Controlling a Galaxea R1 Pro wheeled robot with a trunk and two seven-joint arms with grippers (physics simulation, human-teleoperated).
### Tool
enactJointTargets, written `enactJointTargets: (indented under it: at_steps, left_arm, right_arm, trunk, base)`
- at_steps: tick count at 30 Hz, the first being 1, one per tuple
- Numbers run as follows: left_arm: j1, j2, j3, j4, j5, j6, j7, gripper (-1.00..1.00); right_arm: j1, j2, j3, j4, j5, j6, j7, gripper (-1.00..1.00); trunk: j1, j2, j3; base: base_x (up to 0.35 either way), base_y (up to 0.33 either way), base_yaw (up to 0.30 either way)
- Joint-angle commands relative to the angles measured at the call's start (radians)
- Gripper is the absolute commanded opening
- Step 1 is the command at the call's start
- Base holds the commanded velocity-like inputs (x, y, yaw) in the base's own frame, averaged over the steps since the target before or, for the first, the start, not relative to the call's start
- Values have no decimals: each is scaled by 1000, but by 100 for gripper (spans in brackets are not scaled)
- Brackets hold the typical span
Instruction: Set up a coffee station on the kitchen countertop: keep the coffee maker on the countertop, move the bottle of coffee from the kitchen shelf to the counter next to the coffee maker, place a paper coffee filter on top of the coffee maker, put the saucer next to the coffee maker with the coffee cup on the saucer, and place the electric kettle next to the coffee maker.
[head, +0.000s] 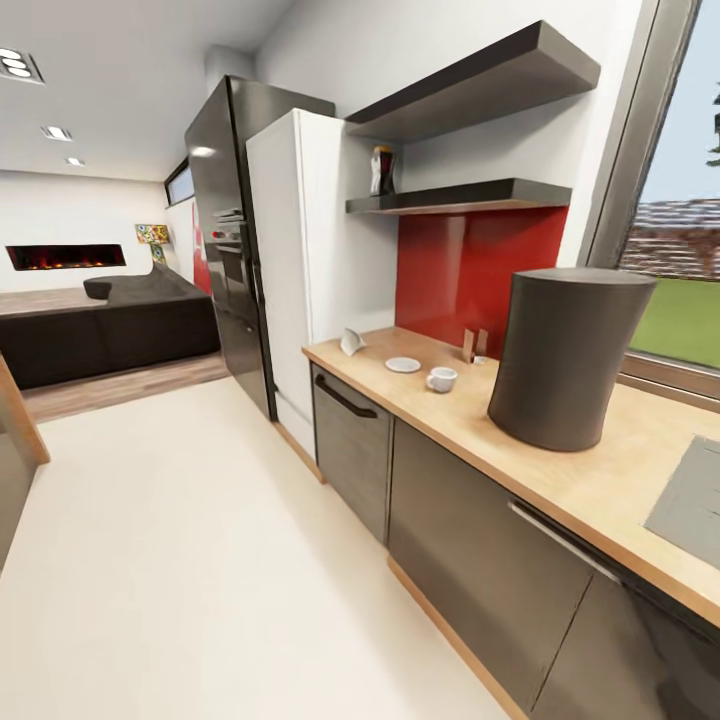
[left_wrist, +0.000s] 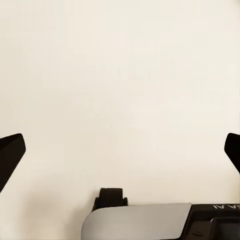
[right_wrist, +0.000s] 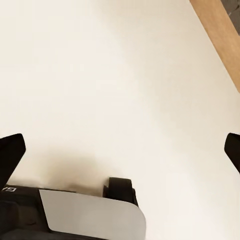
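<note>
Little is done: the coffee cup (head: 441, 379) sits beside the saucer (head: 403, 365), the bottle of coffee (head: 382, 170) is still on the kitchen shelf (head: 460, 196) at upper right, and both the left tool (left_wrist: 120, 150) and the right tool (right_wrist: 120, 150) hang wide and empty over the floor (head: 200, 560).

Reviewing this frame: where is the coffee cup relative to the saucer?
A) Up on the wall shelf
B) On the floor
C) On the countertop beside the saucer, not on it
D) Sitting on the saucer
C: in the head view the coffee cup stands on the bare kitchen countertop, apart from the empty saucer.
</note>
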Motion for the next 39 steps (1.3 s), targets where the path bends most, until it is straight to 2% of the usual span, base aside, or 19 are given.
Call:
enactJointTargets:
  at_steps: [1, 12, 39]
  left_arm:
    - [0, 0, 1, -1, 0, -2, 0, 100]
    - [0, 0, 1, -1, 0, -2, 0, 100]
    - [0, 0, 1, -1, 0, -2, 0, 100]
  right_arm:
    - [-1, -1, 5, 0, 1, -3, 0, 100]
    - [-1, -1, 5, 0, 1, -3, 0, 100]
    - [-1, 3, 5, 7, 1, -1, 1, 100]
  trunk:
    - [1, 0, -1]
    - [1, 0, -1]
    - [1, 0, -1]
  base:
    - [316, 108, 0]
    - [304, 145, 0]
    - [256, 222, 0]
